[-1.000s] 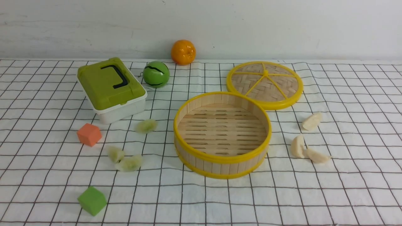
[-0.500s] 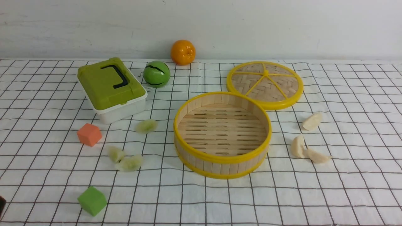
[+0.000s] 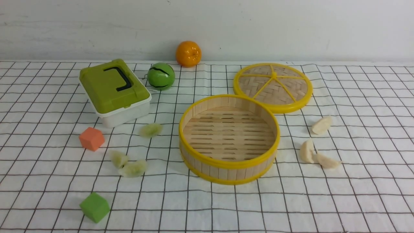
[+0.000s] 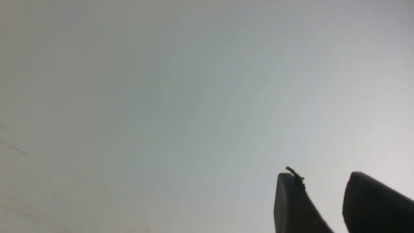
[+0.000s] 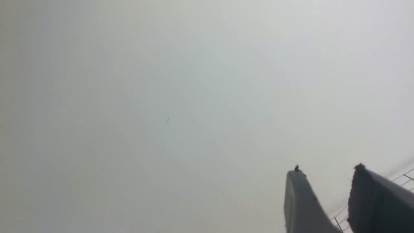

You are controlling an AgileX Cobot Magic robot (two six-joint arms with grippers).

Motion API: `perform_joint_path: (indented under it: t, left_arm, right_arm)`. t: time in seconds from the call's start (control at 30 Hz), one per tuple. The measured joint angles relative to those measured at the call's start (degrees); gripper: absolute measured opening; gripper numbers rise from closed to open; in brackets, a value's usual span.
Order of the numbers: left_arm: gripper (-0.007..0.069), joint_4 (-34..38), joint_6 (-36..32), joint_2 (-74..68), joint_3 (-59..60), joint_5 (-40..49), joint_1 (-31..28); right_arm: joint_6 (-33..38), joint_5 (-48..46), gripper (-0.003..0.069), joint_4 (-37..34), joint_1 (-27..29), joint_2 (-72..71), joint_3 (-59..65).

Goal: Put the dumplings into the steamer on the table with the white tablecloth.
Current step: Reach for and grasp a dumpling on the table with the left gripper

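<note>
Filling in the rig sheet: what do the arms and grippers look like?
Only finger ends show, in the wrist views. Left gripper: two dark fingers tapering to rounded tips, one tip with a small frayed scrap. Right gripper: same shape, dark grey, a small nub on each tip. No cables or markings visible; no arm in the front view.

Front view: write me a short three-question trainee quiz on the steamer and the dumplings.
1. True or false: the steamer is empty.
2. How many green dumplings lie on the white tablecloth to the robot's left of the steamer?
3. The woven lid is: A on top of the steamer; B flat on the tablecloth beyond the steamer; C inside the steamer.
Key: 1 true; 2 three; 3 B.
</note>
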State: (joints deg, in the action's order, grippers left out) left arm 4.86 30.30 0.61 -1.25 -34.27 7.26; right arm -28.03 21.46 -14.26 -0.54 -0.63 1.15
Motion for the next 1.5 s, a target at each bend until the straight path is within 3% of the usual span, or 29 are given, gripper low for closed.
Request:
perform_joint_path:
  t: [0.03,0.17,0.2,0.23,0.3,0.4,0.5,0.57,0.63,0.7,0.8,0.93,1.1,1.23,1.4,1.5]
  left_arm:
    - [0.0211,0.0,0.16,0.0,0.0,0.17,0.0]
    - [0.0097,-1.46,-0.05,-2.89,-13.26,12.16,0.0]
    - [0.0084,-1.87,-0.31,-3.26,-14.65,12.91,0.0]
    - [0.0038,-3.45,-1.26,-6.35,-19.46,18.76,0.0]
    - [-0.0013,-5.85,-2.73,-11.58,-25.3,27.4,0.0]
    - [-0.0013,-8.61,-4.27,-20.48,-31.74,36.7,0.0]
    - [-0.0013,-10.01,-4.82,-31.33,-37.7,45.46,0.0]
    - [-0.0013,-9.49,-4.87,-37.93,-39.72,50.17,0.0]
    - [-0.0013,-8.36,-4.87,-41.28,-40.71,52.85,0.0]
    - [-0.0013,-3.98,-5.88,-48.06,-43.4,59.85,0.0]
    - [-0.0013,1.37,-10.07,-53.93,-46.36,67.88,0.0]
    - [-0.0013,12.11,-22.62,-63.94,-51.4,78.72,0.0]
    - [-0.0011,22.75,-39.83,-75.91,-57.82,87.01,0.0]
    - [0.0048,24.11,-46.37,-85.62,-63.3,87.8,0.0]
    - [0.0269,20.04,-53.6,-97.11,-72.3,87.33,0.0]
    - [0.0364,19.09,-57.94,-102.06,-75.62,86.67,0.0]
  right_arm:
    - [0.01,0.0,0.0217,0.11,0.0,0.0,-0.12]
    - [4.1,-2.09,0.0047,4.09,0.0,1.35,-6.51]
    - [4.38,-2.25,0.0038,4.32,0.0,1.55,-6.91]
    - [6.46,-4.11,-0.0007,6.28,0.0,3.61,-10.14]
    - [8.36,-7.36,-0.0018,8.64,0.0,6.73,-13.3]
    - [11.49,-13.99,-0.0018,12.5,0.0,11.76,-17.79]
    - [13.94,-26.96,-0.0013,17.89,0.0,18.83,-22.26]
    - [13.75,-39.57,-0.0012,18.33,0.0,24.09,-25.81]
    - [13.42,-44.69,-0.0012,17.94,0.0,26.24,-27.29]
    - [13.02,-55.15,-0.0012,16.22,0.0,31.9,-30.51]
    - [15.86,-61.73,-0.0012,13.79,0.0,35.99,-32.27]
    - [28.35,-65.73,-0.0011,5.01,0.0,40.81,-32.77]
    - [44.21,-64.17,-0.0006,-10.7,-0.05,44.06,-32.77]
    - [55.11,-61.07,-0.0004,-18.55,-0.05,44.14,-32.44]
    - [61.39,-57.56,-0.0003,-22.45,-1.87,44.14,-29.36]
    - [62.18,-55.33,-0.0003,-22.91,-4.1,44.14,-27.31]
